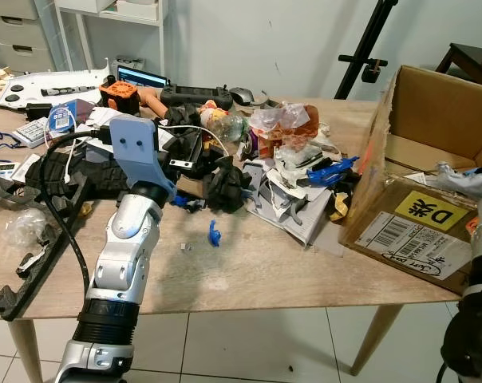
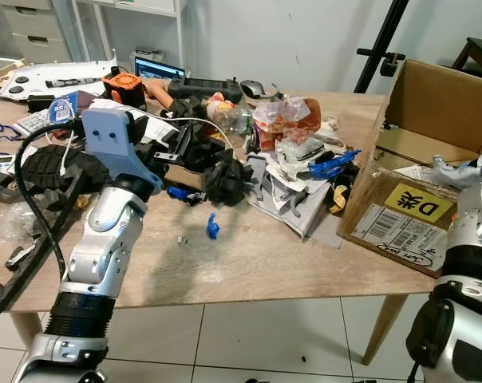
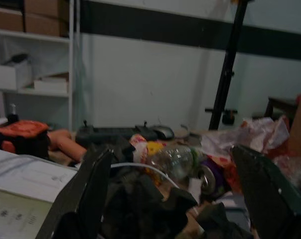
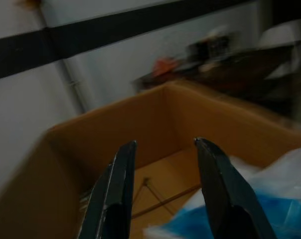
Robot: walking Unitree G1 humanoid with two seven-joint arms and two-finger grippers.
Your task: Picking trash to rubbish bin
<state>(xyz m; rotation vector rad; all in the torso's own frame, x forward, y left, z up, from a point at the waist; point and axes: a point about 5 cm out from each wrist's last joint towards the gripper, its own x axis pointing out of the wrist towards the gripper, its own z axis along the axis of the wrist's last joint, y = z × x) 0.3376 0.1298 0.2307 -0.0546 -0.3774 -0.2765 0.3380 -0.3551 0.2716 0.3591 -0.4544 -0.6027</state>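
Left wrist view | left claw (image 3: 173,199) open over clutter, bottle (image 3: 173,159) ahead | right claw (image 4: 163,191) open over cardboard box (image 1: 428,159)

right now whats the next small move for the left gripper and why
Probably ease the left gripper forward and down onto the dark crumpled scrap just ahead. Its fingers stand wide open over the pile, nothing between them yet, and the cardboard box waits open at the robot's right.

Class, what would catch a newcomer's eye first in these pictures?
A tangled heap of wrappers, paper and black plastic scraps covers the middle of the light wooden table. At its right end stands a large open brown cardboard box. The left gripper hangs open over the heap.
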